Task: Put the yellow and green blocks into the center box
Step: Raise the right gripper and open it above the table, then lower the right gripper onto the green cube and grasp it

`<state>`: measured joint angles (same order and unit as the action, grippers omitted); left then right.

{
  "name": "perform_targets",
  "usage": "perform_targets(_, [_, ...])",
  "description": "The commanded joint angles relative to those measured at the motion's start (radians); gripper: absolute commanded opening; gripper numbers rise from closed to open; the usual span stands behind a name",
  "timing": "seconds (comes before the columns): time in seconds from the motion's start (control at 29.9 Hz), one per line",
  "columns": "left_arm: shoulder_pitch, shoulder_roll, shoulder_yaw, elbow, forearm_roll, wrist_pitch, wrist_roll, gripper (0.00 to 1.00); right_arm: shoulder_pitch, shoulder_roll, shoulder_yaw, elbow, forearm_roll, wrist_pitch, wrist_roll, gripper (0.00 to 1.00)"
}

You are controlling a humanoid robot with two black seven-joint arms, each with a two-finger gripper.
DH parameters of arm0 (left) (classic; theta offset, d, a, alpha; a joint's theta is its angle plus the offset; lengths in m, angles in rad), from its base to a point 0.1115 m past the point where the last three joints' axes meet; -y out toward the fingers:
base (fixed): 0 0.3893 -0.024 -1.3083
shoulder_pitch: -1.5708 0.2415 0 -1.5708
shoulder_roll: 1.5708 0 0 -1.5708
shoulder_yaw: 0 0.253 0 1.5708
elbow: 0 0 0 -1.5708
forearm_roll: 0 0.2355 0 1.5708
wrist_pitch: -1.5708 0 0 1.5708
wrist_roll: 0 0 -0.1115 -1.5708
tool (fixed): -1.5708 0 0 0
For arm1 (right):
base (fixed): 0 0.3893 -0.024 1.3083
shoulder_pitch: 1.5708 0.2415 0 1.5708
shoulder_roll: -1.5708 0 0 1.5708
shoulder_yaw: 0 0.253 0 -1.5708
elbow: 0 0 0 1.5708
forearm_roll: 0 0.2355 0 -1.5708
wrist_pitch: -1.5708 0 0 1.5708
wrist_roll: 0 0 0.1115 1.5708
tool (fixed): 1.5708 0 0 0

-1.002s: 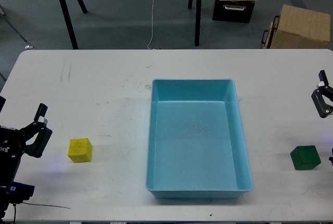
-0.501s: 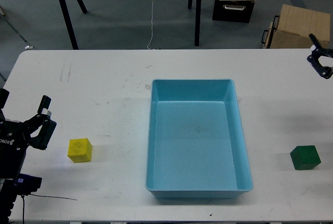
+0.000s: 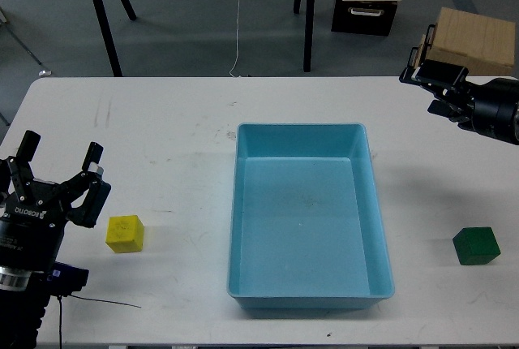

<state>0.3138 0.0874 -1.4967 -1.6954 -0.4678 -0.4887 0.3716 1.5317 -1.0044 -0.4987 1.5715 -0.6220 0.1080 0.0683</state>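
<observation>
Nothing in the blue box (image 3: 308, 227) yet, so both pickups are open to trouble. Yellow block (image 3: 125, 233) sitting on the white surface (image 3: 170, 138) just right of the left gripper (image 3: 58, 177), jaws spread wide, holding nothing. Biggest risk there: coming down off-centre and shoving the block sideways instead of straddling it. Green block (image 3: 476, 245) way out near the right edge of the surface, well apart from the right gripper (image 3: 430, 81), which hangs far back near the top edge. Those jaws are open too, and empty. A nudge on that cube could knock it off the edge. Also worth watching: clipping the box wall on the carry over.
</observation>
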Motion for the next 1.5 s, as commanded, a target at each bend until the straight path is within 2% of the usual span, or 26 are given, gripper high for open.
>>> perform_targets(0.0, [0.001,0.0,0.003,0.0,0.0,0.0,0.0,1.0,0.077,0.001,-0.116,0.002,-0.114,0.165,-0.073,1.0])
perform_targets(0.1, [0.004,0.0,0.003,0.0,0.0,0.0,0.0,1.0,0.071,0.0,-0.147,0.001,-0.194,0.255,-0.134,1.0])
perform_targets(0.17, [0.005,0.0,0.003,0.0,0.0,0.0,0.001,1.0,0.061,-0.002,-0.17,0.002,-0.235,0.279,-0.151,1.0])
perform_targets(0.33, [0.007,0.0,0.006,0.0,0.0,0.0,0.001,1.0,0.044,-0.003,-0.215,-0.004,-0.281,0.28,-0.156,1.0])
perform_targets(0.53, [0.004,-0.002,0.006,0.017,0.0,0.0,0.001,1.0,0.012,0.003,-0.219,-0.014,-0.312,0.28,-0.194,1.0])
perform_targets(0.8, [0.002,-0.002,0.007,0.025,0.0,0.0,0.001,1.0,-0.027,0.049,-0.215,-0.014,-0.309,0.279,-0.199,1.0])
perform_targets(0.97, [0.001,-0.002,0.006,0.031,0.0,0.0,0.001,1.0,-0.045,0.05,-0.213,-0.016,-0.309,0.279,-0.213,1.0])
perform_targets(1.47, [-0.007,-0.002,0.023,0.04,0.0,0.0,0.001,1.0,-0.123,0.078,-0.19,-0.073,-0.306,0.263,-0.214,1.0])
